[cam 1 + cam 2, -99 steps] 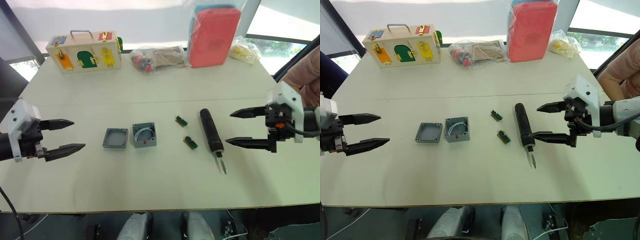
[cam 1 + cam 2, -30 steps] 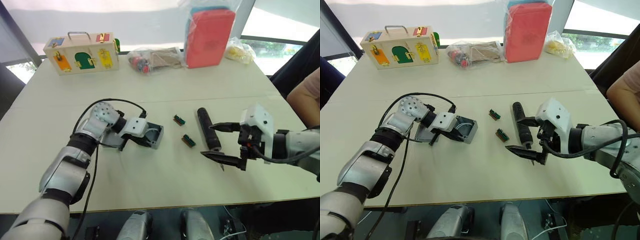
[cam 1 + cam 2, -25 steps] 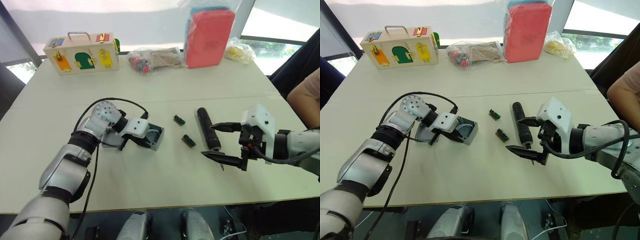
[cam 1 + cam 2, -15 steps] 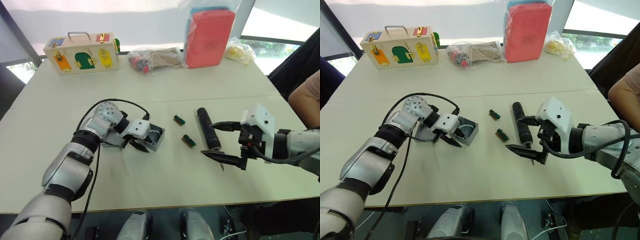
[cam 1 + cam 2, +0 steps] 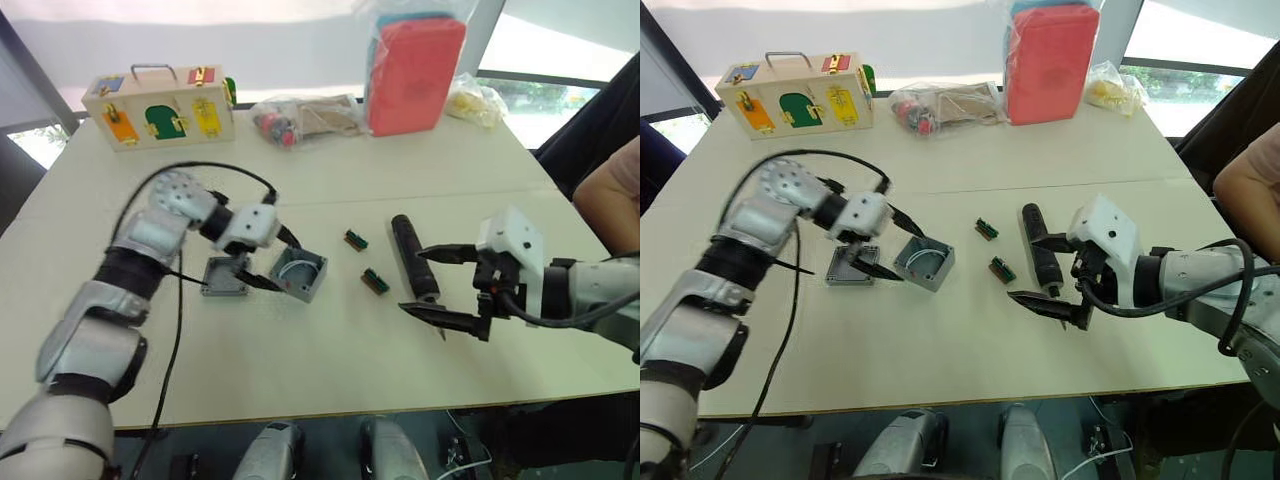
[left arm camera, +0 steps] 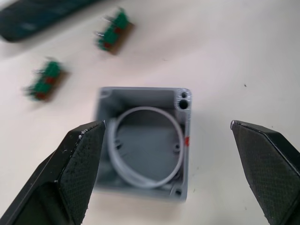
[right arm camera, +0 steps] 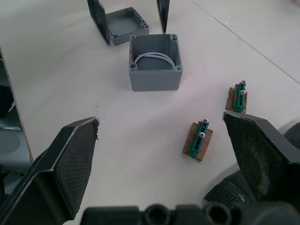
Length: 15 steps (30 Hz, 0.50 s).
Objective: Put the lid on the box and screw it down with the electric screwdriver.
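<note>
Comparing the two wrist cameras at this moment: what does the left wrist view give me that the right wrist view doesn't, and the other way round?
Left wrist view: it looks straight down into the box, so the small red mark on one wall can be seen.
Right wrist view: the lid lies open side up on the table behind the box, with the left gripper open near it.
Both: the box with its white wire, the two green boards, and part of the electric screwdriver.

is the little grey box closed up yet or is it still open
Open. The box shows its hollow inside with a white wire loop, and the lid lies apart on the table beside it, rim up, below the left claw.
</note>
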{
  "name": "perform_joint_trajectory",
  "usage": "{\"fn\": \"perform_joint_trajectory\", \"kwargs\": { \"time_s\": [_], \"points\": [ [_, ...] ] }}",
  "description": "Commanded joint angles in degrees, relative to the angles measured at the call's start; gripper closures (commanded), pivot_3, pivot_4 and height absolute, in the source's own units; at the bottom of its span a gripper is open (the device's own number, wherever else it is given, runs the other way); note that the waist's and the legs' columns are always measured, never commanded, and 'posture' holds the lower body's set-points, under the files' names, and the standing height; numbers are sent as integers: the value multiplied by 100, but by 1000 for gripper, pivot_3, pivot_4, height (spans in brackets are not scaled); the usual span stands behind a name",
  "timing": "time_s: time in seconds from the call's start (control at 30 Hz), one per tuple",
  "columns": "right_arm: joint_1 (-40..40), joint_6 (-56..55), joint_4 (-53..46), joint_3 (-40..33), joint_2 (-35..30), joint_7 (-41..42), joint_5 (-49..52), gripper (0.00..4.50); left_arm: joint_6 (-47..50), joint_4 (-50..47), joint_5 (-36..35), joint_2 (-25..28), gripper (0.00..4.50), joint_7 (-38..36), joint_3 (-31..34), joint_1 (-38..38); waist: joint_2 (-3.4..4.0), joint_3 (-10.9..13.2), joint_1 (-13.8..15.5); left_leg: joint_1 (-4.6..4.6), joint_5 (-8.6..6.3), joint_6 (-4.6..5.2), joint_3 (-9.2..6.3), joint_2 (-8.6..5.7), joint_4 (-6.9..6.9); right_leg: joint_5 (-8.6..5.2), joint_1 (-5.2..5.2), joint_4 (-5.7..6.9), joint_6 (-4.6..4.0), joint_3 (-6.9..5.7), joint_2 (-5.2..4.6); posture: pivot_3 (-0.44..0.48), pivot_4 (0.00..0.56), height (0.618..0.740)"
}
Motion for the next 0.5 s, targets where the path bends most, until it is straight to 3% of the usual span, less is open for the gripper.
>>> {"fn": "perform_joint_trajectory", "kwargs": {
  "time_s": [0.03, 0.3, 0.5],
  "points": [
    [-230, -127, -28, 20, 24, 34, 41, 0, 881, -497, -133, 248, 108, 899, 737, 386, 0, 0, -31, 1, 0, 0, 0, 0, 0, 0, 0, 1, 0, 0, 0, 0, 150, 740],
    [-761, -207, 238, 326, 111, 232, 39, 0, 4200, -2740, 126, 352, 108, 3819, 2002, 1967, -2, 1, -40, -1, -1, 1, 0, 0, 0, 0, -2, 2, 0, 8, 0, 0, 150, 740],
    [-1090, -336, 473, 661, 140, 498, -118, 0, 6258, -3741, 408, 108, 108, 5280, 2343, 2606, -2, 0, -29, 1, -1, 1, 1, -1, 0, 0, -2, 5, 0, 10, -1, 0, 150, 740]
  ]
}}
